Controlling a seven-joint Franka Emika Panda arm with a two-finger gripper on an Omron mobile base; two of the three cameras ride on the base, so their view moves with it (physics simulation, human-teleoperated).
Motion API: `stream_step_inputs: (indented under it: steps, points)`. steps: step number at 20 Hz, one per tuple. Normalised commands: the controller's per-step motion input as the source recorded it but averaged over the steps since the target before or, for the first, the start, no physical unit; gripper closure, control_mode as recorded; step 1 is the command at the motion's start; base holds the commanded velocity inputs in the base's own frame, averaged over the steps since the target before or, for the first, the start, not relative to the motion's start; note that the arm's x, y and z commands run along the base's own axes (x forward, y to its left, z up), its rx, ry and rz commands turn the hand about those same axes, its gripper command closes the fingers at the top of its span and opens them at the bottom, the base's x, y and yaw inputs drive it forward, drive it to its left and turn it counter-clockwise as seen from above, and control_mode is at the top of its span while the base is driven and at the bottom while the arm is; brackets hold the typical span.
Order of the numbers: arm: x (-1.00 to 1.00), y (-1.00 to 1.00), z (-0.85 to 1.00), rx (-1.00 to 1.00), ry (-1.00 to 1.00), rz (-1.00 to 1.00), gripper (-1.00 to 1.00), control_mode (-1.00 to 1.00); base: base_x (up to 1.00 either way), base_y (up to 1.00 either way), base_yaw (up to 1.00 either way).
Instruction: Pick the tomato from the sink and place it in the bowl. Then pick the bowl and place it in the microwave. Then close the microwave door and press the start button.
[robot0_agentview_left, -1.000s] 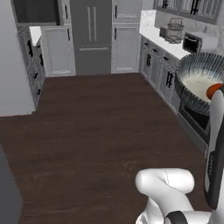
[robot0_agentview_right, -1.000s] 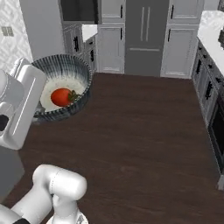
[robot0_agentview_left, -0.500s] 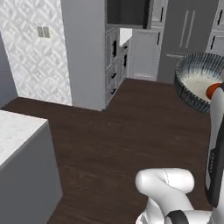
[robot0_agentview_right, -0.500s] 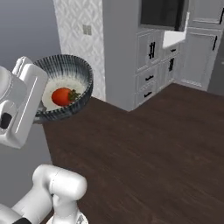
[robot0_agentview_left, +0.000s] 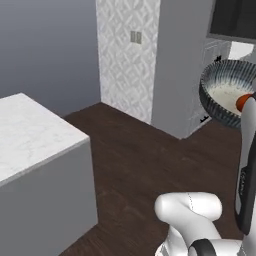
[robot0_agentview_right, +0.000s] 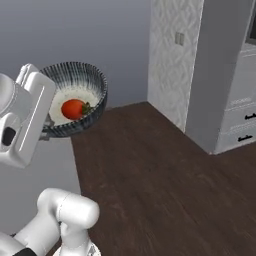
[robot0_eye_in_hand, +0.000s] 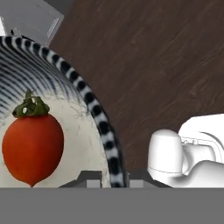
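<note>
Tomato (robot0_agentview_right: 73, 108) sits inside bowl (robot0_agentview_right: 95, 92), gripper (robot0_eye_in_hand: 114, 178) pinching its rim.

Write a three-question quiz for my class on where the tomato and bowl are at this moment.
1. True or false: the tomato lies inside the bowl.
2. The bowl is: A) standing on the wooden floor; B) held aloft, its rim pinched by the gripper; C) on the marble counter.
3. Fill in: the tomato bears a green ____.

Key: 1 true; 2 B; 3 stem.
</note>
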Motion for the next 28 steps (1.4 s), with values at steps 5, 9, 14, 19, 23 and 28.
stream_step_inputs:
  steps: [5,9,14,19,23,28]
  points:
    - [0.00,0.00,0.00,0.00,0.00,0.00,1.00,1.00,0.04,-0.89,0.63]
    - [0.00,0.00,0.00,0.00,0.00,0.00,1.00,1.00,-0.01,-1.00,0.59]
    - [0.00,0.00,0.00,0.00,0.00,0.00,1.00,1.00,-0.14,-1.00,0.46]
    - [0.00,0.00,0.00,0.00,0.00,0.00,1.00,1.00,-0.64,-1.00,0.35]
    - [0.00,0.00,0.00,0.00,0.00,0.00,1.00,1.00,-0.84,-1.00,0.24]
    - [0.00,0.00,0.00,0.00,0.00,0.00,1.00,1.00,-0.62,-1.00,0.25]
